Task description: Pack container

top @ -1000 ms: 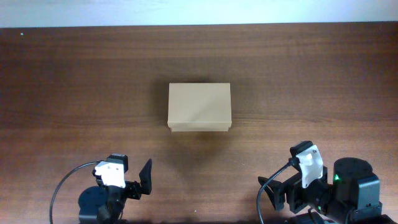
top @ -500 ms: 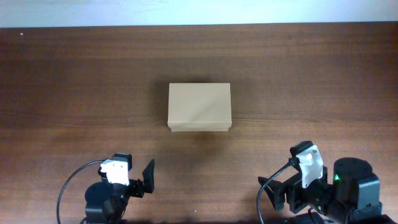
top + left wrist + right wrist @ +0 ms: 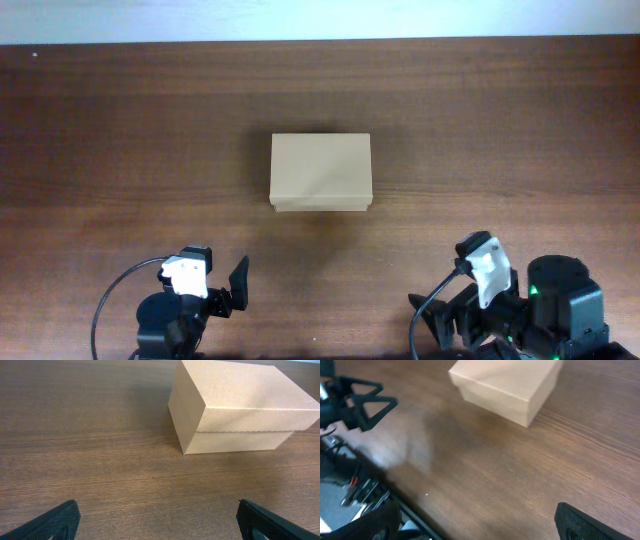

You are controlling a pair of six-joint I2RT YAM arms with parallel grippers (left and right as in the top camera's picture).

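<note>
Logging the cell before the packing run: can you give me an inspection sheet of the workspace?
Surface: wood-grain table, no marks seen.
Job's things: container, lid shut, mid-table; nothing to pack seen.
Clutter: nothing seen.
Claws: left claw and right claw both open, empty, near the front edge, apart from the container.
Cables: black cable loops by the left arm; second cable by the right.
Surroundings: pale strip beyond the far edge.
</note>
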